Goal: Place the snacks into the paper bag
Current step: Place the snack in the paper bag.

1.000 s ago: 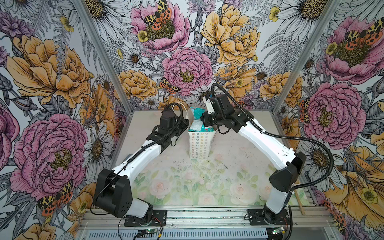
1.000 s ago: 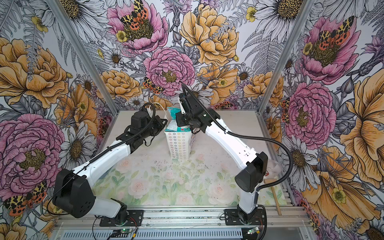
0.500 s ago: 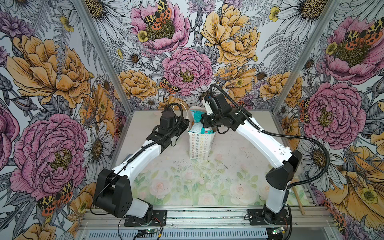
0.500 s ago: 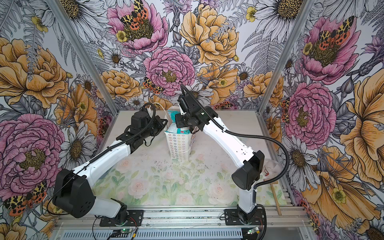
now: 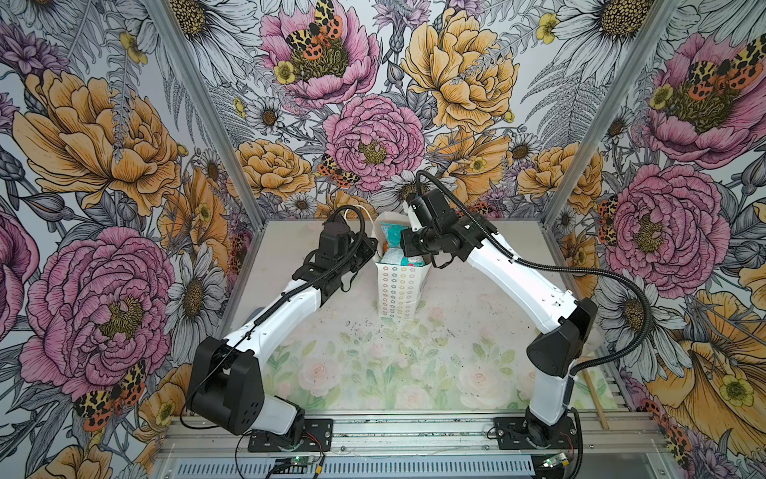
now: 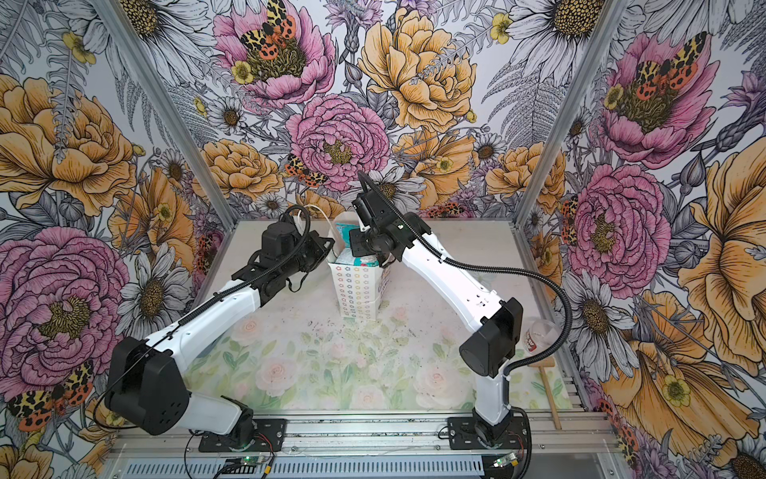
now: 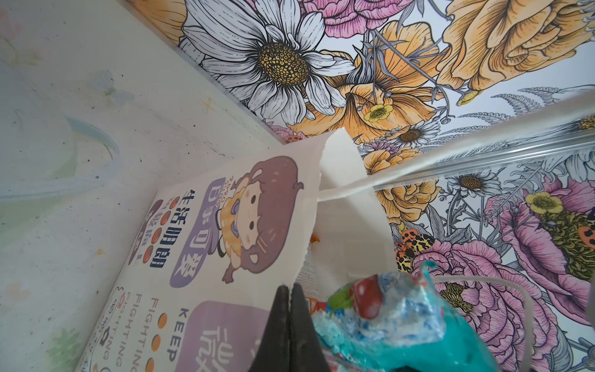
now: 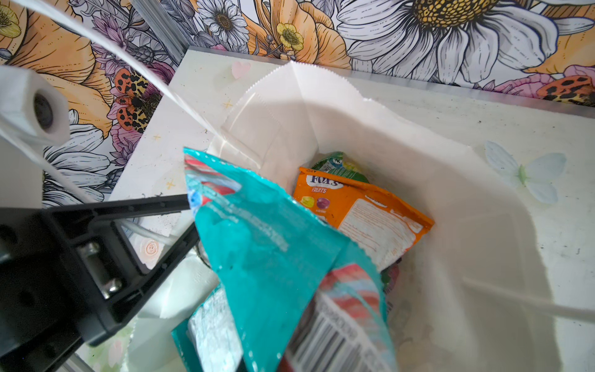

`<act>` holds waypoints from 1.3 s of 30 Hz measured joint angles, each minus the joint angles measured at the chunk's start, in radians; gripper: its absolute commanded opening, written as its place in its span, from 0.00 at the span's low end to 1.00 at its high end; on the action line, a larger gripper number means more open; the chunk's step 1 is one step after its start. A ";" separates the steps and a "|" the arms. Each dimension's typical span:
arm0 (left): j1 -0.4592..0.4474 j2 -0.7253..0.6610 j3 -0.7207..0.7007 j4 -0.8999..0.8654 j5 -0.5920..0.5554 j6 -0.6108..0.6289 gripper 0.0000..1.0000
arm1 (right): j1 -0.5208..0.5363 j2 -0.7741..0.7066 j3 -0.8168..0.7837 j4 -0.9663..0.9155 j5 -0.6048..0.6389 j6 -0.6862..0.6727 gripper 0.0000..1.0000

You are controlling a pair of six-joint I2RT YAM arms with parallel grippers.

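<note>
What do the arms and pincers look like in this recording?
The left arm and the right arm both have glossy white link shells and bulky matte-black joint housings. A ribbed black cable conduit runs along each. The left pincer and the right pincer are slim, black and tapered.

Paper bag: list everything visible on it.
The paper bag is white and tall, upright toward the back of the table, mouth open. One face has rows of pastel flower rings, another a cartoon girl with Chinese and English print. Zigzag-cut rim, white cord handles. The left gripper is shut on the rim. Inside: an orange packet over a green packet; a teal packet sticks out the top.
</note>
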 measured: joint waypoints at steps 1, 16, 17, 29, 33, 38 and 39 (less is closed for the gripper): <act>0.000 0.000 0.000 0.000 0.000 0.000 0.00 | 0.000 0.000 0.000 0.000 0.000 0.003 0.05; 0.006 -0.007 -0.005 0.009 0.002 -0.013 0.18 | 0.000 0.001 0.000 -0.003 0.000 0.011 0.15; 0.006 -0.010 -0.006 0.010 0.002 -0.016 0.18 | 0.000 0.002 0.001 -0.003 0.000 0.011 0.15; 0.006 -0.013 -0.010 0.012 0.004 -0.019 0.20 | 0.000 0.023 0.015 -0.012 0.000 0.013 0.28; 0.006 -0.013 -0.010 0.012 0.004 -0.019 0.22 | 0.000 0.026 0.023 -0.022 0.000 0.013 0.30; 0.006 -0.016 -0.010 0.013 0.004 -0.018 0.22 | 0.000 0.026 0.032 -0.027 0.000 0.013 0.32; 0.006 -0.019 -0.010 0.013 0.004 -0.018 0.22 | 0.000 0.026 0.033 -0.028 0.000 0.014 0.33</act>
